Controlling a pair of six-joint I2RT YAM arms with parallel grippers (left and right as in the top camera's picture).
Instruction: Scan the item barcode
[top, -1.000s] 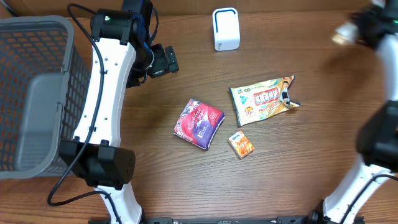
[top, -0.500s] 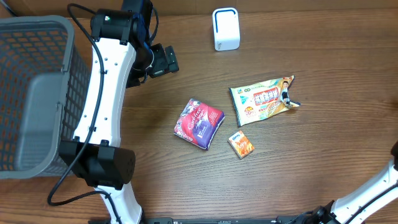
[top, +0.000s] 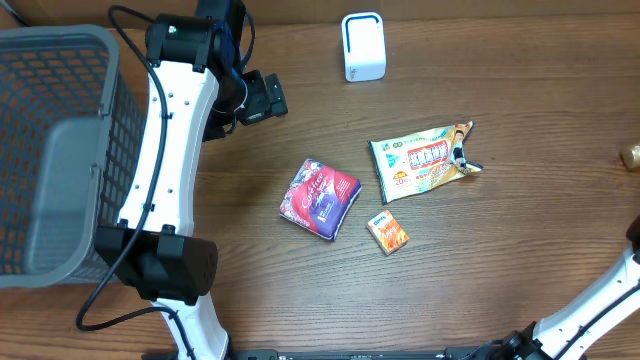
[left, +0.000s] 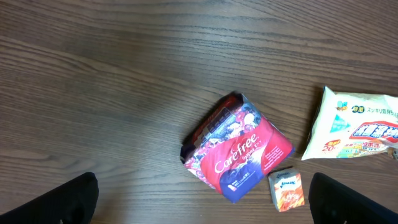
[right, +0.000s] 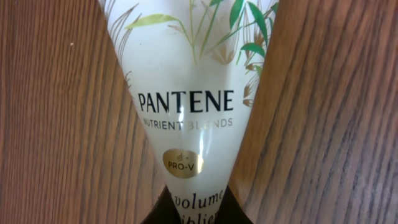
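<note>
Pantene bottle (right: 186, 93), clamped tight in the right fingers (right: 239, 214), has swung from the counter's (top: 500, 280) far right corner to its right edge, away from the scanner (top: 363, 46): scan pending; left fingers (left: 68, 199) spread wide, empty.

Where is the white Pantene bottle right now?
The white plastic Pantene bottle fills the right wrist view, its narrow end pinched in the right claw over the wooden table; overhead, a tan bit at the far right edge may be it.
</note>
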